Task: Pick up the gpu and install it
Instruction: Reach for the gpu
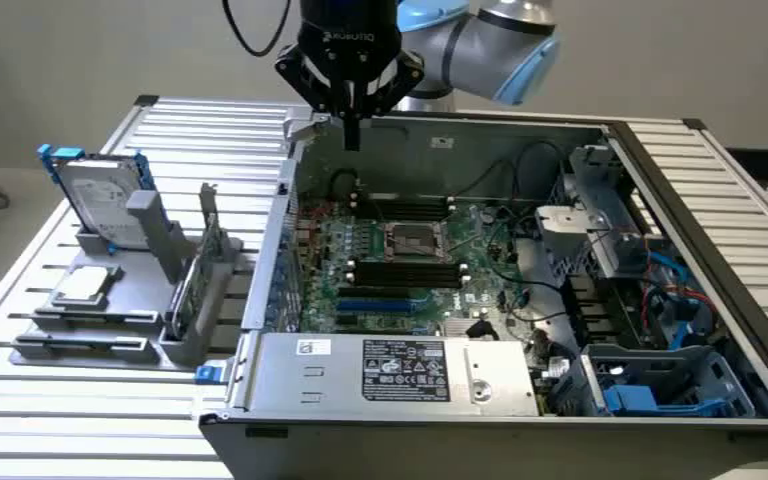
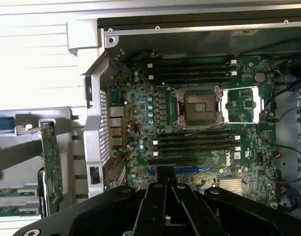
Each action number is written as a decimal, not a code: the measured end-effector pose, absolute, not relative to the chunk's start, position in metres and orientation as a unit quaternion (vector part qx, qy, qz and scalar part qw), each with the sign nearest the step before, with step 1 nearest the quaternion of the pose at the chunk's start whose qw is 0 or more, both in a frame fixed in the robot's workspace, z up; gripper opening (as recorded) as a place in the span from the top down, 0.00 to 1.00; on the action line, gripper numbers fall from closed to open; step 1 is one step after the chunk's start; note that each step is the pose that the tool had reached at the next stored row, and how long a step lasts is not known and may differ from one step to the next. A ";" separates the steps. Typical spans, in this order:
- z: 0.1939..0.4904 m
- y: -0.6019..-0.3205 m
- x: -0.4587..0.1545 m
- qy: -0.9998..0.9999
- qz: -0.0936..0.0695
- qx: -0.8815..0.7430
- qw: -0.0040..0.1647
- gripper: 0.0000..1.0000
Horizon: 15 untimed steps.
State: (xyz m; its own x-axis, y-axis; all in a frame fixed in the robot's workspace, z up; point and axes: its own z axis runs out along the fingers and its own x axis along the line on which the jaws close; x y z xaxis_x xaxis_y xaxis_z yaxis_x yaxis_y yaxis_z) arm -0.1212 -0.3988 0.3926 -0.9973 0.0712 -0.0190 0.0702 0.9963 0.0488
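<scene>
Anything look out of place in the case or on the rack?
Nothing stands out. The gpu stands on edge in the rack beside the case; the gripper hangs shut and empty above the case's far wall.

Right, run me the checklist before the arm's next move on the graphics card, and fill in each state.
1. Gripper empty: ok, fingers shut with nothing between them.
2. Green expansion card with silver end bracket ready in the grey rack: ok, it stands upright outside the case.
3. Gripper at the card: not ok, it hangs over the rear wall of the open grey computer case, apart from the card.
4. Fingers open for a grasp: not ok, shut.
5. Blue slots on the green motherboard free: ok, no card in them.
</scene>
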 end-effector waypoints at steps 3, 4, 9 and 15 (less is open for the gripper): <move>0.393 -0.399 -0.121 0.999 0.024 0.035 0.010 0.89; 0.393 -0.399 -0.121 0.999 0.024 0.035 0.010 0.89; 0.393 -0.399 -0.121 0.999 0.024 0.035 0.010 0.89; 0.393 -0.399 -0.124 0.999 0.024 0.035 0.010 0.89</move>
State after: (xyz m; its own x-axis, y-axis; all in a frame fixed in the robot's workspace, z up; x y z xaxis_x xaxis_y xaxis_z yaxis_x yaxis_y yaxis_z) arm -0.1240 -0.3988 0.3927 -0.9973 0.0714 -0.0189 0.0704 0.9963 0.0485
